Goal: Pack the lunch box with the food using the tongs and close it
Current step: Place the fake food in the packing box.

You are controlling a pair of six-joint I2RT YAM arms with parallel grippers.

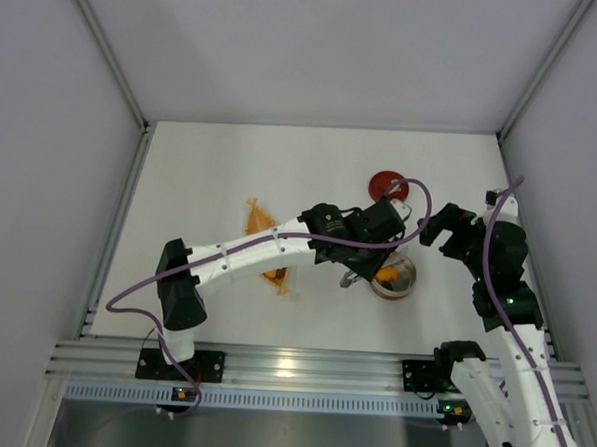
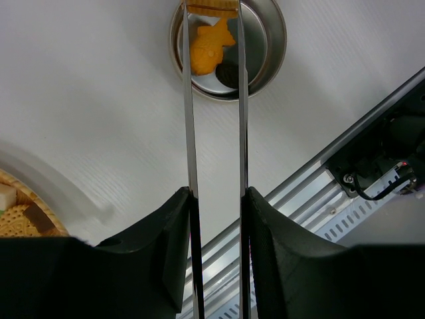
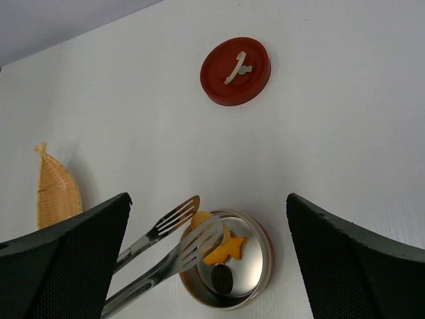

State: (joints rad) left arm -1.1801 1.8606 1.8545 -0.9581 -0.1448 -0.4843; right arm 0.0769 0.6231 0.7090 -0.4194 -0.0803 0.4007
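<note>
My left tool (image 2: 217,194) is clamped on the tongs (image 2: 188,119), their tips pinching a biscuit (image 2: 212,6) over the lunch box (image 3: 262,266), where two pieces of food (image 2: 209,50) lie, while more waits in the leaf dish (image 3: 56,193), the lid (image 3: 236,70) lies well apart on the surface, and my right tool (image 3: 207,206) is spread wide and empty.

White table (image 3: 133,100) bears tin (image 3: 260,247), lid (image 3: 235,70), leaf dish (image 3: 56,193).

One tin (image 2: 267,50), one lid (image 3: 236,70), one tongs (image 3: 199,243)
</note>
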